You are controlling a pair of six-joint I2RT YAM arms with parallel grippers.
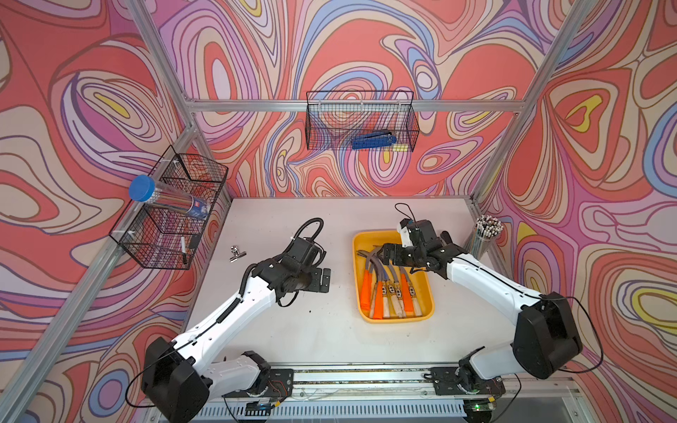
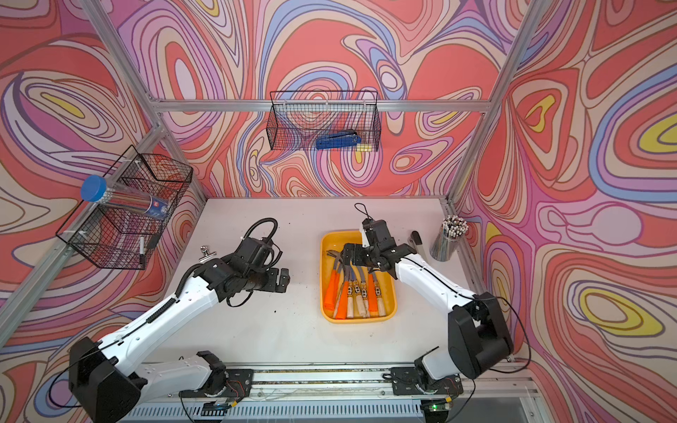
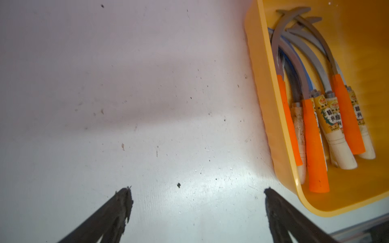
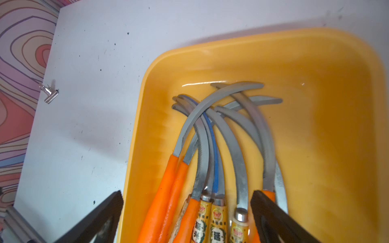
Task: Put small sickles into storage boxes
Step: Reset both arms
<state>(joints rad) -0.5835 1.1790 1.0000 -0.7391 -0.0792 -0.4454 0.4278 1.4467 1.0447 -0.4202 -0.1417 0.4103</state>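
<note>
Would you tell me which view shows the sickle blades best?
The right wrist view: the blades fill the frame, teeth visible. The left wrist view shows them smaller; both top views show them tiny, partly behind the right arm.

Small sickles (image 1: 388, 293) lie bundled, grey blades crossing, inside the yellow storage box (image 1: 368, 240).

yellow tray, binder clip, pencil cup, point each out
yellow tray (image 1: 399, 319), in a top view, near rim
binder clip (image 1: 237, 253), in a top view, silver body
pencil cup (image 2: 444, 247), in a top view, metal side

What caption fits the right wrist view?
Open right gripper over grey-bladed sickles piled in the yellow tray.
</note>
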